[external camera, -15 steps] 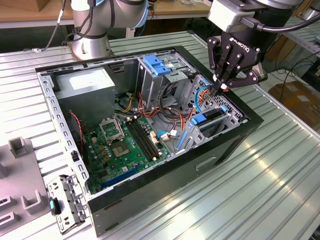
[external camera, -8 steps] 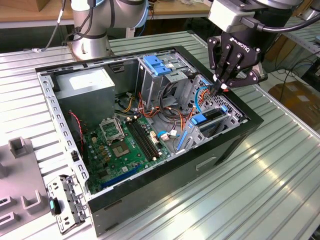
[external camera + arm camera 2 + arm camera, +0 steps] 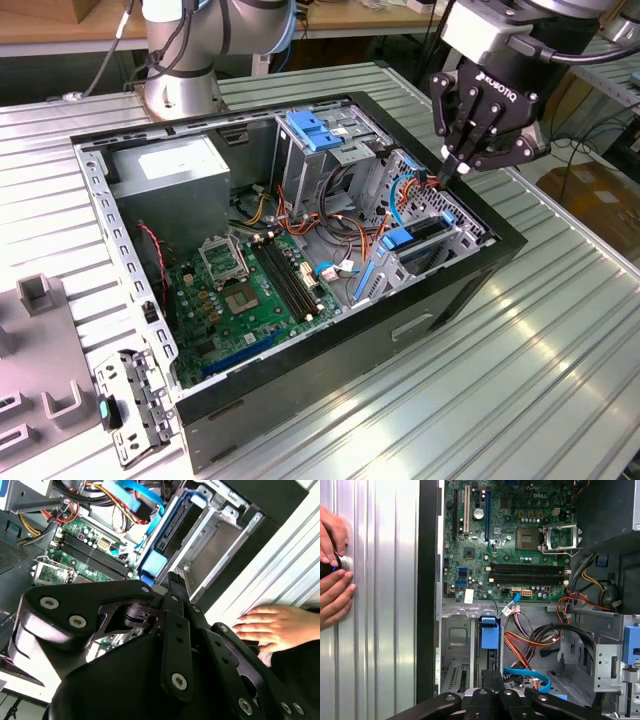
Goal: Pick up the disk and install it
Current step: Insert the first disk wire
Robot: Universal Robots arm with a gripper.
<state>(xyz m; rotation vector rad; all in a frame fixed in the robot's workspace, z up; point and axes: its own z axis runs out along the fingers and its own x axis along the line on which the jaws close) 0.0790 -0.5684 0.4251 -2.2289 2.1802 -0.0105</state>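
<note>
From the exterior view's left: ribbed metal table (image 3: pixel 560 330), open computer case (image 3: pixel 330 400), the disk (image 3: pixel 412 236) slotted in its drive cage, my claw (image 3: pixel 450 172) just above it, pinched shut and empty; the second wrist view adds a person's hand (image 3: pixel 277 627) resting on that table.

The counter (image 3: pixel 560 380) is bare metal with long ribs, and it shines where the light hits it. The computer case (image 3: pixel 330 385) is black and dull on the outside. Inside, its walls are plain grey metal with lots of little holes. The disk (image 3: pixel 400 240) has a bright blue plastic frame that looks smooth. The circuit board (image 3: pixel 245 290) is green and a bit glossy. The wires (image 3: pixel 350 222) have smooth plastic coats, orange and blue. The pincer (image 3: pixel 452 172) is black and matt, with small shiny metal screws (image 3: pixel 49 602). The arm's base (image 3: pixel 180 85) is smooth, shiny silver metal.
</note>
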